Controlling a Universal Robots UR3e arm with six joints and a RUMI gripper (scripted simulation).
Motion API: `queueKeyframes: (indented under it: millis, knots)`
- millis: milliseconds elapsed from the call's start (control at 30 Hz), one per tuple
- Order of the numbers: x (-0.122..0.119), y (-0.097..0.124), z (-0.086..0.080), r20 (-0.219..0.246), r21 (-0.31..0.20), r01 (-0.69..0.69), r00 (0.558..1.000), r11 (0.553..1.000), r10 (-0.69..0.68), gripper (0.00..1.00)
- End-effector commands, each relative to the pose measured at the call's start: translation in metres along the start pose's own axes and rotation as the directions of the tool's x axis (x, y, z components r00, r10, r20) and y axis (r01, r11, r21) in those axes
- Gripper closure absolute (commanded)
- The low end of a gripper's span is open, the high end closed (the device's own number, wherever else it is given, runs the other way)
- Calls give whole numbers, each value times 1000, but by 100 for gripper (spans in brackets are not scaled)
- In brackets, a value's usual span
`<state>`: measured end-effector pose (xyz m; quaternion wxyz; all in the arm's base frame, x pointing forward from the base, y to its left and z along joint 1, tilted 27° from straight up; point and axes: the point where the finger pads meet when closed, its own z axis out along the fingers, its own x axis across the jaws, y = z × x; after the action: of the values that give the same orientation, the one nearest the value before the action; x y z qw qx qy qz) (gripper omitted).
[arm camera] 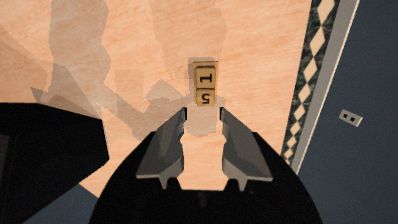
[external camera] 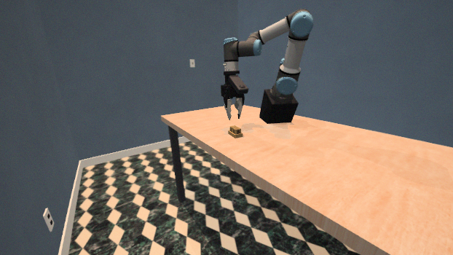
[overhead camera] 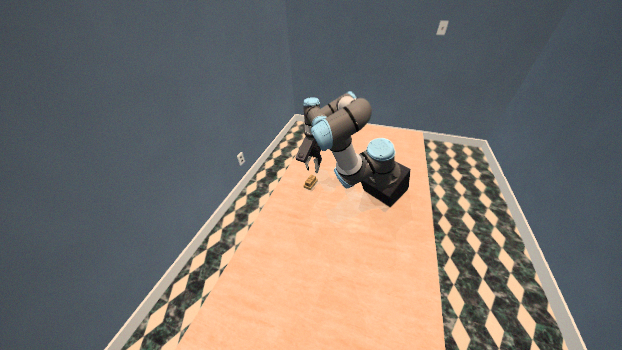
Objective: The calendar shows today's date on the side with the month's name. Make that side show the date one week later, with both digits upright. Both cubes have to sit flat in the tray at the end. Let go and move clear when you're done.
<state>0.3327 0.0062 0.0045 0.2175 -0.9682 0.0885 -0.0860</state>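
Above the small calendar tray point(overhead camera: 308, 188) point(external camera: 237, 135) point(arm camera: 215, 63), the gripper point(overhead camera: 313, 165) point(external camera: 234, 117) point(arm camera: 203, 108) hangs pointing down, its fingers standing partly apart with a gap between them and nothing held. The fingertips are clear of the tray and touch neither it nor the cubes. Inside the tray, two wooden cubes sit side by side: one shows a 1 point(arm camera: 205, 78) on its upward face and the other a 5 point(arm camera: 205, 97), the latter being nearer the gripper in the wrist view. Both digits lie turned in that view, and the date on the side with the month's name is too small to read. Beneath the tray is the pale wooden table point(overhead camera: 320, 260) point(external camera: 328, 160) point(arm camera: 260, 30), with the tray near one of its long edges. Well apart from the tray, on the same table, stands the robot's black base block point(overhead camera: 377, 192) point(external camera: 277, 111) point(arm camera: 55, 135), and the arm point(overhead camera: 345, 122) point(external camera: 274, 30) reaches over from it. Faint shadows fall around the tray. Beyond the table edge nearest the tray lies the checked floor point(overhead camera: 197, 260) point(external camera: 146, 204) point(arm camera: 314, 45). No other object stands between the fingers and the tray.
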Motion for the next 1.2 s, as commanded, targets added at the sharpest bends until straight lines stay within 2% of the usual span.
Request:
queueKeyframes:
  millis: [0,533,1167]
  knots:
    - [4,2,11,-11,-9,0,1000,1000,0,72]
    - [4,2,24,-11,-9,0,1000,1000,0,72]
    - [5,2,25,-12,-10,1,1000,1000,-1,72]
